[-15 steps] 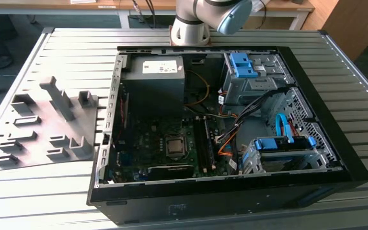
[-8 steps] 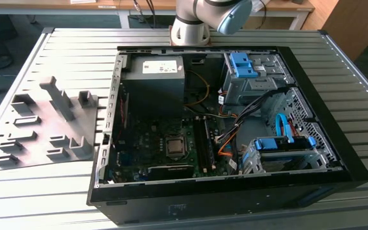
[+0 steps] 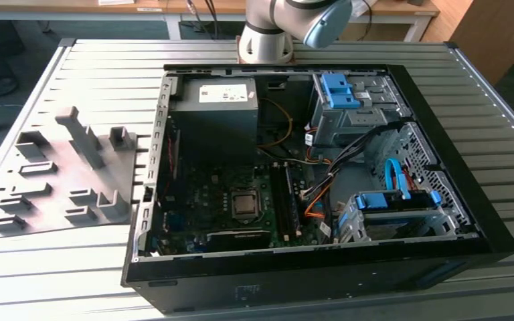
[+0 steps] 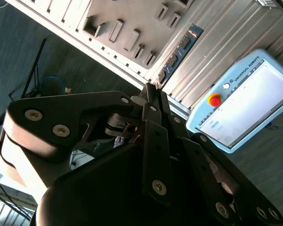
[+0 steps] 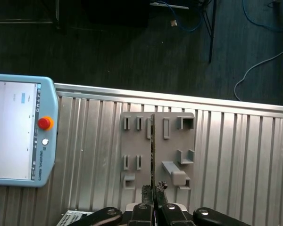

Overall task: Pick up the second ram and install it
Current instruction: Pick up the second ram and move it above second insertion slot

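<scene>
The second ram [image 4: 179, 52] is a thin dark board with black chips and a bluish sheen, sticking out from my fingertips. In the first wrist view the ram [image 5: 152, 150] shows edge-on as a narrow dark line. My gripper [image 5: 153, 189] is shut on its near end, also seen in the second wrist view [image 4: 152, 89]. It hangs high above the grey holder tray [image 5: 174, 141]. In the exterior view, the open computer case [image 3: 471, 200] lies on the table, with the memory slots [image 3: 286, 194] beside the processor socket [image 3: 241, 202].
The grey holder tray [image 3: 51, 180] sits at the exterior view's left of the case. A teach pendant [image 5: 14, 132] with a red stop button lies on the ribbed metal table [image 5: 236, 155]. The arm's base [image 3: 266, 40] stands behind the case. Cables and blue drive brackets [image 3: 337, 90] fill the case's right side.
</scene>
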Robot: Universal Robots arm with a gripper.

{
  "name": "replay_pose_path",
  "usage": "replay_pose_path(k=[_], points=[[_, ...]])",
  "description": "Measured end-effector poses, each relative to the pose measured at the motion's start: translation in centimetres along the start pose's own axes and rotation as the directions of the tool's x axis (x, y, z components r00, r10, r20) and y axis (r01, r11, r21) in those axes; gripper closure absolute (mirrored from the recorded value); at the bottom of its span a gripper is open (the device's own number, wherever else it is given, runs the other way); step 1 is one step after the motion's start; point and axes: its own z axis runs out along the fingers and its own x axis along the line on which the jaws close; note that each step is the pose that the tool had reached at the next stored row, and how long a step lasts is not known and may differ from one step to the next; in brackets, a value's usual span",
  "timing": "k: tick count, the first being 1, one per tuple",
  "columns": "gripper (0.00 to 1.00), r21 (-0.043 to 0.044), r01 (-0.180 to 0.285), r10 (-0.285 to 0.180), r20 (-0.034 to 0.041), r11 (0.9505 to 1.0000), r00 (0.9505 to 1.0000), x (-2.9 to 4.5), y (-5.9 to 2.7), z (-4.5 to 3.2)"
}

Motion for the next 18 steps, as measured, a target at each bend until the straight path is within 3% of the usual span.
replay_pose_path(k=[11,18], points=[[0.86,0.0000,0.000,0.000,0.0000,1.0000,1.0000,-0.08,0.04,-1.98],[0.86,0.0001,0.000,0.000,0.0008,1.0000,1.0000,-0.09,0.05,-2.07]])
